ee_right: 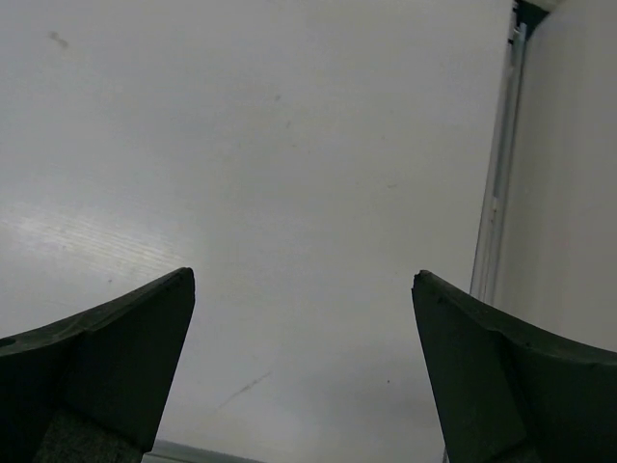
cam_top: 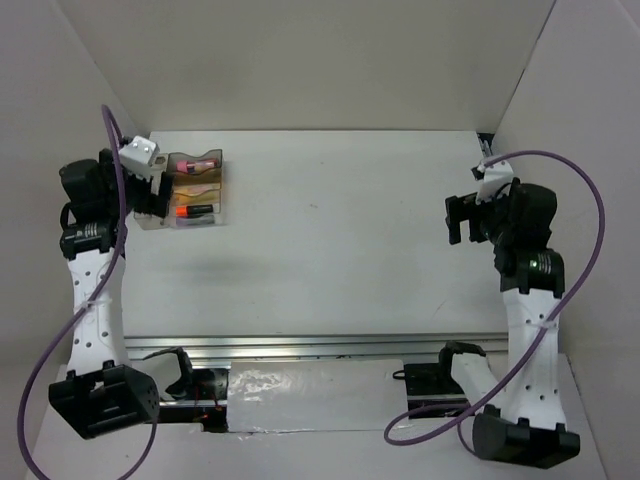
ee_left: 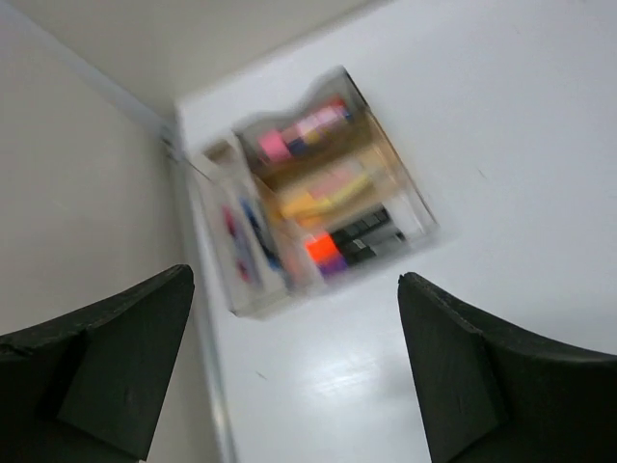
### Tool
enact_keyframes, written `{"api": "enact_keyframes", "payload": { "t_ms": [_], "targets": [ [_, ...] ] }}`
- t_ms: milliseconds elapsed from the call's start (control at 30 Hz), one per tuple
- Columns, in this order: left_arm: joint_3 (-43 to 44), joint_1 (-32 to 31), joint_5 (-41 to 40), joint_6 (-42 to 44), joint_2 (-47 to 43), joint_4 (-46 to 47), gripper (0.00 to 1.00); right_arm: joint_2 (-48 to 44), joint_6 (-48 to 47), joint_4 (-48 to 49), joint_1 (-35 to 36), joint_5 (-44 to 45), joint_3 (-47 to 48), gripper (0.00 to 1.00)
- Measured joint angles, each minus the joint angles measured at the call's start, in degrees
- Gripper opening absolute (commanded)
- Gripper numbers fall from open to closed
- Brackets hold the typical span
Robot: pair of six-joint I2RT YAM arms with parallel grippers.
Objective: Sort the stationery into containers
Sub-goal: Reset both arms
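Observation:
The clear organiser tray (cam_top: 224,192) stands at the table's far left. In its compartments lie a pink-capped tube (cam_top: 197,162), a yellow-pink marker (cam_top: 196,187) and an orange-capped black highlighter (cam_top: 193,211). My left gripper (cam_top: 150,197) hovers over the tray's left end, open and empty. The left wrist view is blurred: the tray (ee_left: 253,303) lies just ahead of the open left gripper (ee_left: 295,280), holding the tube (ee_left: 304,130), the yellow-pink marker (ee_left: 323,191), the highlighter (ee_left: 353,239), a purple marker (ee_left: 334,265) and a thin red pen (ee_left: 231,241). My right gripper (cam_top: 462,218) (ee_right: 304,275) is open over bare table at the right.
White walls enclose the table on the left, back and right. A wall joint (ee_right: 496,183) runs close beside the right gripper. A metal rail (cam_top: 320,345) crosses the near edge between the arm bases.

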Motion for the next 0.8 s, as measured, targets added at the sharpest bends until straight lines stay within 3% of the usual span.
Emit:
{"api": "enact_keyframes", "payload": {
  "t_ms": [167, 300, 533, 800],
  "targets": [
    [-15.1, 1.0, 4.2, -10.2, -6.0, -2.4, 0.99, -9.7, 5.2, 7.6, 0.0, 4.7, -15.4, 1.00],
    [-21.9, -0.8, 4.5, -14.3, -14.2, -3.9, 0.99, -13.7, 8.0, 8.2, 0.1, 5.1, -20.9, 1.00],
    [-24.9, -1.3, 2.1, -18.4, -21.2, -3.1, 0.99, -17.5, 13.4, 10.8, 0.0, 5.9, -23.6, 1.00],
    [-25.4, -1.8, -0.7, -21.2, -22.6, -3.1, 0.99, -17.9, 17.7, 11.6, -0.2, 6.8, -23.6, 1.00]
  ]
}}
